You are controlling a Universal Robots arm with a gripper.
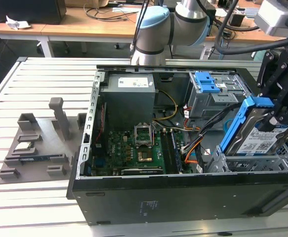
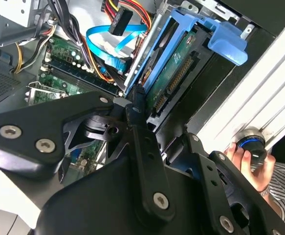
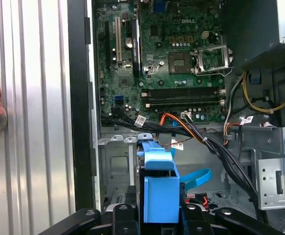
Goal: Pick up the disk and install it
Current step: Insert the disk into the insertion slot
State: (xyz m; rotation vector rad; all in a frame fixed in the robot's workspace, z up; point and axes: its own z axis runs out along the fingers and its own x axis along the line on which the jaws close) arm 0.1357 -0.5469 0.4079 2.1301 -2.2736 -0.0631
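Note:
My gripper [image 1: 273, 117] is shut on the disk [image 1: 259, 139], a silver hard drive with a white and blue label in blue side rails. In the exterior view it holds the disk tilted on edge over the metal bay [image 1: 282, 159] at the case's front right corner, its lower end down among the bay walls. The second wrist view shows the disk [image 2: 174, 73] from its circuit-board side, its blue rail tab [image 2: 228, 42] at the far end and the black fingers [image 2: 138, 105] clamped on its near end. The blue rail [image 3: 159, 188] stands between the fingers in the first wrist view.
The open computer case [image 1: 183, 197] lies on a slatted metal table. Inside are the motherboard [image 1: 134, 148], power supply [image 1: 129, 94], a grey drive cage with a blue latch [image 1: 210, 86] and loose cables [image 1: 203, 133]. A grey fixture [image 1: 40, 143] sits left. A person's hand [image 2: 247, 156] holds a knob.

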